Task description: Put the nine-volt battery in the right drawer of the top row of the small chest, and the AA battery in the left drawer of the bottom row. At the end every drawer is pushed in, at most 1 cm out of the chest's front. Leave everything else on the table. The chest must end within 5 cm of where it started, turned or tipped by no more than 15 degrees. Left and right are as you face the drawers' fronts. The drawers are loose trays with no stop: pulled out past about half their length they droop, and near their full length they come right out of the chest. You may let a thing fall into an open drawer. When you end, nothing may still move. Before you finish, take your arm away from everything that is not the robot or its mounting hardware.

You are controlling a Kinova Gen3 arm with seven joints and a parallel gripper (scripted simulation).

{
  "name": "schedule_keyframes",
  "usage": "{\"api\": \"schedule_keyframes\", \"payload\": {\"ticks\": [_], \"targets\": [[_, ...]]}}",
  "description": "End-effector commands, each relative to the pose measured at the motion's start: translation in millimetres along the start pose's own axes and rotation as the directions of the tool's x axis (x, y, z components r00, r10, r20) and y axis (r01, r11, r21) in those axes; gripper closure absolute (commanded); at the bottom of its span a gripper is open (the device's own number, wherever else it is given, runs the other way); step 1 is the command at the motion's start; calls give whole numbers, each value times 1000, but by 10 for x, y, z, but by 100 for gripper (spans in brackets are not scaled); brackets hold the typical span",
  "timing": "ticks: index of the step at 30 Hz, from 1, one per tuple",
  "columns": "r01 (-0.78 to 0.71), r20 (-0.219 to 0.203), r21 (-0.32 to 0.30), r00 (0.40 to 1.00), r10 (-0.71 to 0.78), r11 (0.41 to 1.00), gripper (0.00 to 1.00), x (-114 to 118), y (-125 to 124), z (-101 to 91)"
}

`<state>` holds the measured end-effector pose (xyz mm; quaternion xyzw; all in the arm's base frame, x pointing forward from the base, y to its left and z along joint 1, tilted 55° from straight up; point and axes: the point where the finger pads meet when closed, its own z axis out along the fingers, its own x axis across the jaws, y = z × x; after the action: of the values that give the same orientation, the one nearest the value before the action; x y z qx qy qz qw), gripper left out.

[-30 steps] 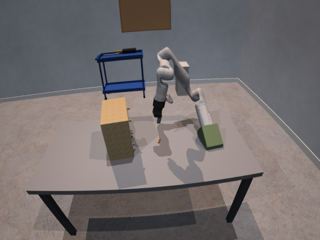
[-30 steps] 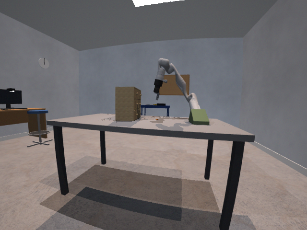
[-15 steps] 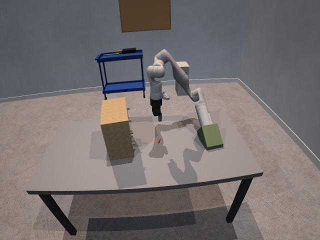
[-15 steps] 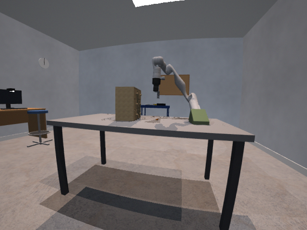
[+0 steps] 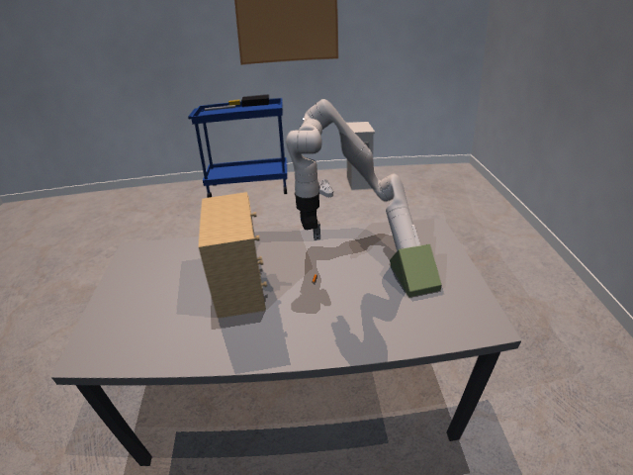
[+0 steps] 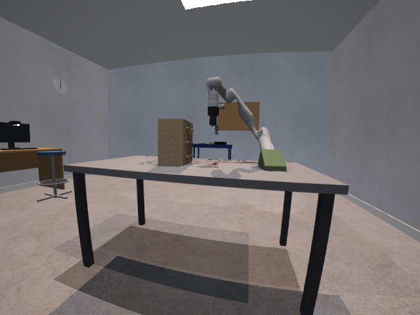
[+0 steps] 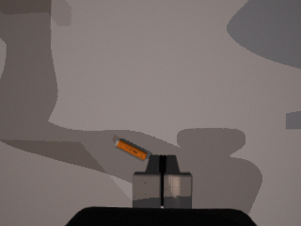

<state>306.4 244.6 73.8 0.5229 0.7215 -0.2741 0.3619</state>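
Now the gripper hangs high above the table, pointing straight down, with its jaws pressed fully together and nothing between them. Down below lies the orange AA battery, flat on the table top, to the right of the small chest and well apart from it.

From the wrist view the relation is plain: the AA battery sits just off the closed fingertips, up and to their left in that picture, so the tool is nearly but not squarely over it. Its long axis runs on a diagonal across the frame, slanting from upper left down toward the fingers, not lined up with the seam between the jaws.

So the judgement is this: a pick would call for the jaws to open, a small sideways shift to centre on the battery, and a wrist turn so the fingers close across its short width, before any descent.

All the chest's drawers look pushed in, knobs facing right. The nine-volt battery cannot be made out in any view.
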Motion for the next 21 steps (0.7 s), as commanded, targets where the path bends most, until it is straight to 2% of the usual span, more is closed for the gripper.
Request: {"api": "schedule_keyframes", "payload": {"ticks": [1, 19, 20, 21], "targets": [[0, -1, -1, 1000, 0, 1000, 100, 3, 1, -7], [0, -1, -1, 1000, 0, 1000, 100, 3, 1, -7], [0, -1, -1, 1000, 0, 1000, 0, 3, 1, -7], [0, -1, -1, 1000, 0, 1000, 0, 3, 1, -7]]}}
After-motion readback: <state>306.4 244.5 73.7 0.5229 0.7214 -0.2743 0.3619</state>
